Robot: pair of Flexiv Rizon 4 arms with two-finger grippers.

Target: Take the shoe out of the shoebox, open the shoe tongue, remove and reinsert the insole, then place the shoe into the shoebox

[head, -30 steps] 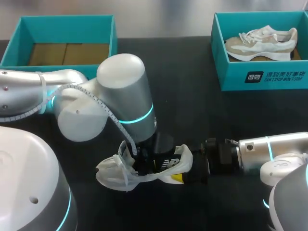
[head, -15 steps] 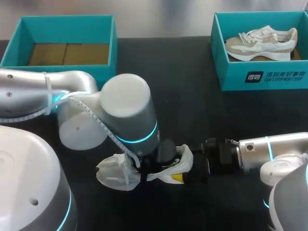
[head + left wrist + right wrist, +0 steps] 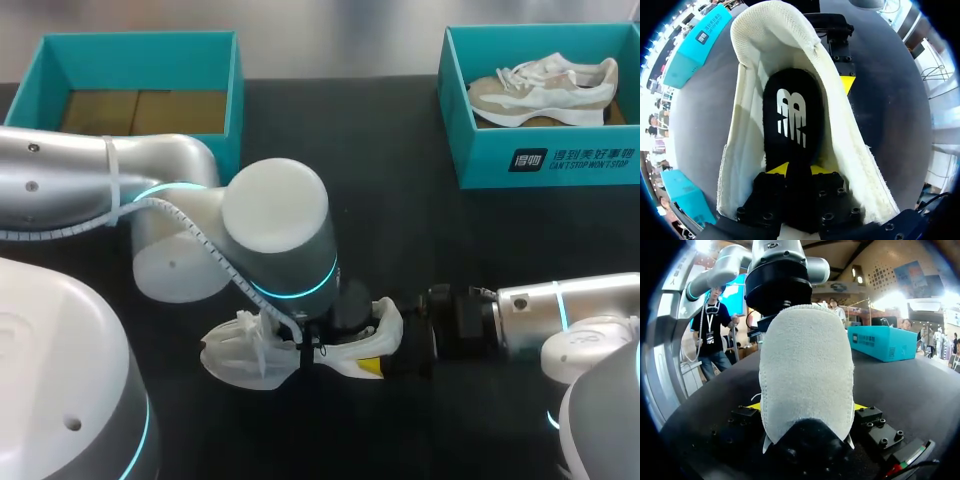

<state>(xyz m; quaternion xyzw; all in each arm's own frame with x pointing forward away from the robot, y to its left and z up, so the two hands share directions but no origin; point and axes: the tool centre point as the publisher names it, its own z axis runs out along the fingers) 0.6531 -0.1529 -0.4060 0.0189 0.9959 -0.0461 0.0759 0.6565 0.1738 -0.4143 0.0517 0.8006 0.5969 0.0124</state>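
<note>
Two grippers on one shoe (image 3: 245,352) right now. It sits on the table (image 3: 400,220), toward our near edge, well apart from both boxes. Its toe points to our left, its heel to our right, and the opening faces up.

Our left arm comes in over it and drops the left gripper (image 3: 797,170) straight into the opening. From the left wrist we look down the inside: white lining all round, and the black insole (image 3: 792,117) with its white logo lying along the bottom. The two yellow tips press on the near end of that insole from either side, close together, so we have it pinched.

Over at the heel, the right gripper (image 3: 807,407) comes in low and level from our right. From its wrist the pale heel fills the space between the fingers, with a sliver of yellow on each side touching it — spread wide, and clamped on the shoe. One of those tips also shows from the left wrist, against the outside of the heel wall.

At the back left stands the left box (image 3: 236,90), teal, with brown card showing in its bottom. At the back right, the right box (image 3: 545,165) — teal too — holds a second shoe (image 3: 545,88), beige and white.
</note>
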